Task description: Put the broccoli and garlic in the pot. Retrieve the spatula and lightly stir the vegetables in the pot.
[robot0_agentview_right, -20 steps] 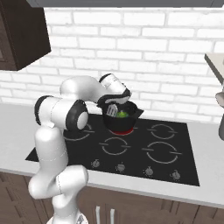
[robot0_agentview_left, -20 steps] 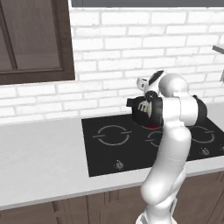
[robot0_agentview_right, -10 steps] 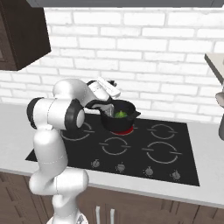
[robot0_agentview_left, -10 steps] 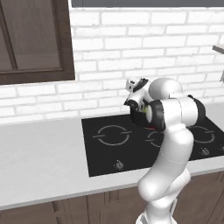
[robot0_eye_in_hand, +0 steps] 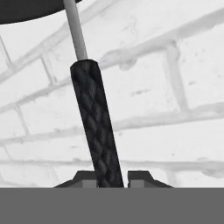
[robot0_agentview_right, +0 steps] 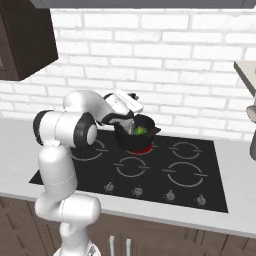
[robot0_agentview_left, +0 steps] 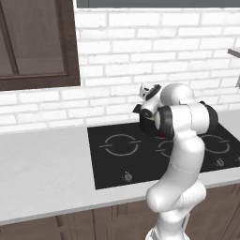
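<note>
- The white arm rises from its base at the front edge of the counter, bends at the elbow and reaches toward the back of the hob.
- The gripper (robot0_eye_in_hand: 112, 177) sits at the end of a wrist tilted to one side.
- Its two dark fingertips (robot0_eye_in_hand: 140, 176) are clamped tight on a dark textured handle.

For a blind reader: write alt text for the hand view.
The gripper is shut on the dark textured handle of a spatula, which narrows to a thin grey shaft toward a black pot rim at the top. A white brick wall lies behind.
</note>
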You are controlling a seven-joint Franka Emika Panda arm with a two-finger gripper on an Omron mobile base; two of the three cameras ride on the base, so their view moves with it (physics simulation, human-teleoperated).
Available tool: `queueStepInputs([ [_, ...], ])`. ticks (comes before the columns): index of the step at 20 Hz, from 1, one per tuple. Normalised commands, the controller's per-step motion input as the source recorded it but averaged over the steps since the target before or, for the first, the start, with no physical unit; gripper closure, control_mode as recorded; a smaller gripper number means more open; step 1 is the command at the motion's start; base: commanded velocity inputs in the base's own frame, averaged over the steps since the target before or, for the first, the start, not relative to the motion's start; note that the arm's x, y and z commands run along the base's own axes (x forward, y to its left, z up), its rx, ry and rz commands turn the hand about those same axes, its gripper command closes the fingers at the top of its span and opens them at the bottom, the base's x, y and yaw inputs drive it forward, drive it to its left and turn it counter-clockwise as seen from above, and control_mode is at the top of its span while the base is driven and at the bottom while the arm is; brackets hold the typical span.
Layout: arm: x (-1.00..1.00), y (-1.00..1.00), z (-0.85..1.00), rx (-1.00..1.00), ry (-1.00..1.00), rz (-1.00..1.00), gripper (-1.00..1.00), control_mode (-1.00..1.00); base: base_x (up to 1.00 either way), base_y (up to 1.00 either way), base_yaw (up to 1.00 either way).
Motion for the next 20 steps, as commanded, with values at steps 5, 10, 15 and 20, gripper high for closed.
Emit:
queueStepInputs([
  [5, 0.00, -0.29, -0.21, 0.00, -0.06, 0.00, 1.00, -1.00, 0.00, 0.00, 0.00],
  [10, -0.01, -0.29, 0.03, -0.01, 0.00, 0.00, 1.00, -1.00, 0.00, 0.00, 0.00],
  [15, -0.18, -0.11, 0.25, -0.06, 0.01, -0.03, 1.00, -1.00, 0.00, 0.00, 0.00],
  [20, -0.16, -0.18, 0.27, -0.07, 0.03, -0.07, 1.00, -1.00, 0.00, 0.00, 0.00],
])
